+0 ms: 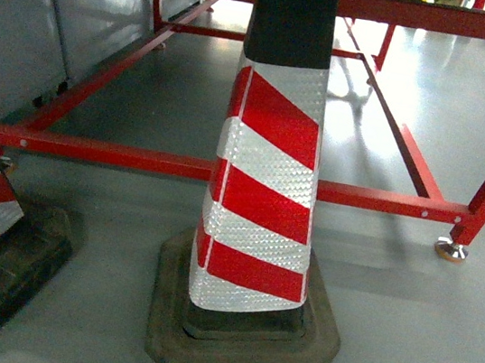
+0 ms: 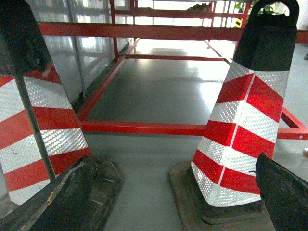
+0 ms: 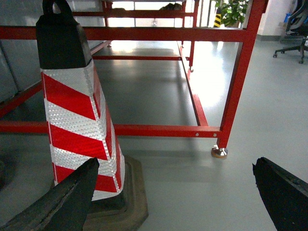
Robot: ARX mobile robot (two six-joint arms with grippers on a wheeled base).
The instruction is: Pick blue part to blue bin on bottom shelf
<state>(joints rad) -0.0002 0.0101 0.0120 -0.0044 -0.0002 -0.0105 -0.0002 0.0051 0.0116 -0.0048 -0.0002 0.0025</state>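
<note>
Red-and-white cone [image 1: 263,194] and red frame [image 1: 225,173] fill every view; no blue part, bin or shelf visible, so drive past carefully, both end effectors [image 2: 168,192] [image 3: 173,192] spread wide, empty.

Your left hand [image 2: 168,202] sat wide open, w/ one black finger [image 2: 57,202] bottom left & the other at bottom right, nothing between them. You had two red/white striped cones ahead: left cone [image 2: 33,125] partly cut off at the edge, right cone [image 2: 245,130] on its dark base. Behind them ran a red frame rail [image 2: 144,128] across the grey floor [image 2: 159,86].
</note>
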